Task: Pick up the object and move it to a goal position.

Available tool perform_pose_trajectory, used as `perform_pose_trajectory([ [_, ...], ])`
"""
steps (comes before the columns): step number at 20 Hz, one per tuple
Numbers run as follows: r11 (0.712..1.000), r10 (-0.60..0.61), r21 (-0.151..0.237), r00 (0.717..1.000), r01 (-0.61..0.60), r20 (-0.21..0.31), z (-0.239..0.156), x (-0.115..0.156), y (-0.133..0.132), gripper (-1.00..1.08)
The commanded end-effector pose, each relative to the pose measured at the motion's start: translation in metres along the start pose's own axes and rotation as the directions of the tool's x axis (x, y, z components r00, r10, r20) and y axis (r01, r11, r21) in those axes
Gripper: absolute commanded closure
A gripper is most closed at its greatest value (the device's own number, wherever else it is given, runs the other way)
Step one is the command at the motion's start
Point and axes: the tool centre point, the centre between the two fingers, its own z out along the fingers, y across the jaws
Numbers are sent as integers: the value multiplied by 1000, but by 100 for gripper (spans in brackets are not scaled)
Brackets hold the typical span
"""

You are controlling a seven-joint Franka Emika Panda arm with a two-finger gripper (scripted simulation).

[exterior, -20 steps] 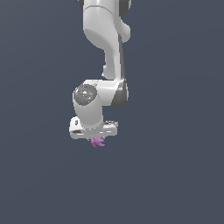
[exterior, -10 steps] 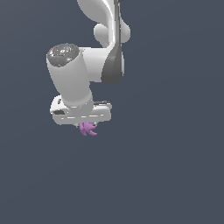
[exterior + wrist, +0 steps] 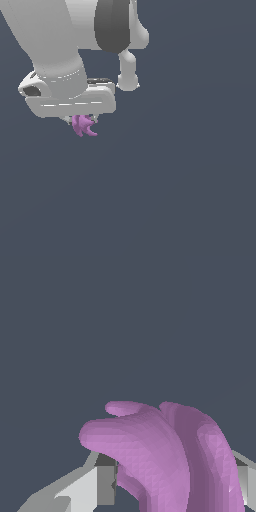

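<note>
One white gripper (image 3: 82, 120) hangs in the air with its jaws closed around one purple object (image 3: 84, 125). The object's curved prongs stick out below the fingers (image 3: 97, 483).

the arm (image 3: 60, 55) has come much closer to the camera and looks bigger, carrying the purple thing (image 3: 83, 125) up and left.
</note>
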Motion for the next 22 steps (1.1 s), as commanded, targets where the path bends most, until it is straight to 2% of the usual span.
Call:
perform_pose_trajectory([
  [1, 1000, 0, 0, 1000, 0, 1, -26, -2, 6, 108],
  [11, 1000, 0, 0, 1000, 0, 1, -91, -2, 23, 108],
  [22, 1000, 0, 0, 1000, 0, 1, -109, -1, 28, 108],
])
